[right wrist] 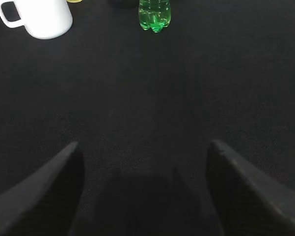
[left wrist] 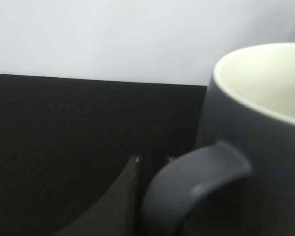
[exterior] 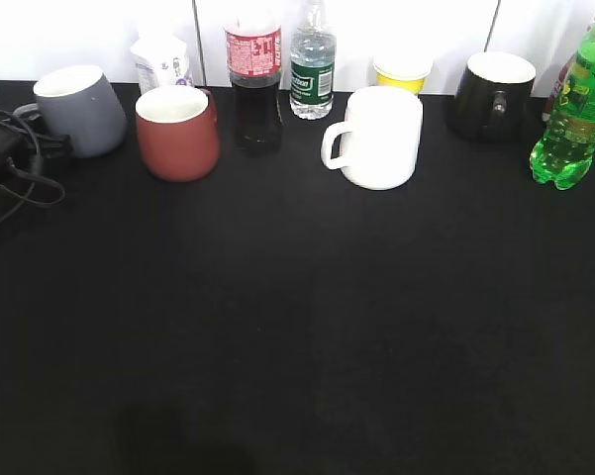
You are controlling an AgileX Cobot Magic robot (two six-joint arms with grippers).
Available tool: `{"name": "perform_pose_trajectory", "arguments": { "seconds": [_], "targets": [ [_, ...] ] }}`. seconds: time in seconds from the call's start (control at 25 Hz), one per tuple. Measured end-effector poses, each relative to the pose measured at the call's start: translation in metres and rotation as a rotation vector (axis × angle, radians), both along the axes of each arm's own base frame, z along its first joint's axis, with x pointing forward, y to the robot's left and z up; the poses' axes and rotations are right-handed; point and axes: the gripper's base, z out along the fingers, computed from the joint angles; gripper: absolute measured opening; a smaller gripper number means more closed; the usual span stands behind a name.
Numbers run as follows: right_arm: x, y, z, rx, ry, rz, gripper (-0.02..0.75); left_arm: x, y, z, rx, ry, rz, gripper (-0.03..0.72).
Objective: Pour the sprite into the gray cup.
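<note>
The gray cup (exterior: 84, 114) stands upright at the back left of the black table, its handle towards the left edge. It fills the right of the left wrist view (left wrist: 255, 128). My left gripper (left wrist: 153, 160) is closed narrowly about the cup's loop handle, with one finger outside it and the other mostly hidden behind it. In the exterior view this gripper (exterior: 18, 134) sits at the far left. The sprite (exterior: 574, 109) stands at the back right. The right wrist view shows it far ahead (right wrist: 154, 14). My right gripper (right wrist: 145, 143) is open, empty and well above the cloth.
Along the back stand a brick-red mug (exterior: 178, 134), a cola bottle (exterior: 255, 84), a clear bottle with a dark green label (exterior: 313, 64), a white mug (exterior: 378, 137), a yellow tub (exterior: 402, 71), a black mug (exterior: 493, 94) and a small carton (exterior: 160, 59). Cables lie at the left (exterior: 10, 183).
</note>
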Motion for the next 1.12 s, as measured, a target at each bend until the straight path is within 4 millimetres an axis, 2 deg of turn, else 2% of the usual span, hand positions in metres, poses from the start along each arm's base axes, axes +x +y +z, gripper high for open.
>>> {"name": "perform_pose_trajectory", "arguments": {
  "seconds": [0.04, 0.16, 0.2, 0.32, 0.48, 0.6, 0.68, 0.8, 0.92, 1.0, 1.12],
  "targets": [
    [0.0, 0.0, 0.0, 0.0, 0.0, 0.0, 0.587, -0.007, 0.0, 0.006, 0.003, 0.001, -0.006, 0.095],
    [0.0, 0.0, 0.0, 0.001, 0.0, 0.001, 0.587, -0.039, -0.002, 0.045, 0.012, -0.059, -0.021, 0.091],
    [0.0, 0.0, 0.0, 0.001, 0.0, 0.001, 0.587, -0.055, -0.002, 0.06, 0.011, -0.088, -0.021, 0.09],
    [0.0, 0.0, 0.0, 0.001, 0.0, 0.001, 0.587, -0.105, -0.005, 0.089, 0.031, -0.138, -0.057, 0.088],
    [0.0, 0.0, 0.0, 0.002, 0.0, 0.001, 0.587, -0.157, -0.031, 0.111, 0.209, -0.198, -0.364, 0.078],
    [0.005, 0.001, 0.014, 0.017, -0.113, 0.001, 0.587, -0.171, -0.049, 0.12, 0.159, -0.215, -0.457, 0.072],
    [0.029, -0.001, 0.026, 0.021, -0.259, -0.019, 0.587, -0.177, -0.07, 0.118, 0.151, -0.192, -0.542, 0.072],
    [0.087, -0.005, 0.005, -0.001, -0.314, -0.051, 0.587, -0.188, -0.099, 0.115, 0.152, -0.18, -0.67, 0.072],
    [0.145, -0.008, -0.01, -0.006, -0.355, -0.073, 0.587, -0.194, -0.111, 0.115, 0.146, -0.185, -0.722, 0.071],
    [0.186, -0.009, -0.03, -0.017, -0.344, -0.082, 0.587, -0.194, -0.111, 0.115, 0.146, -0.185, -0.723, 0.071],
    [0.231, -0.01, -0.07, -0.038, -0.392, -0.084, 0.587, -0.193, -0.111, 0.113, 0.142, -0.173, -0.722, 0.071]
  ]
}}
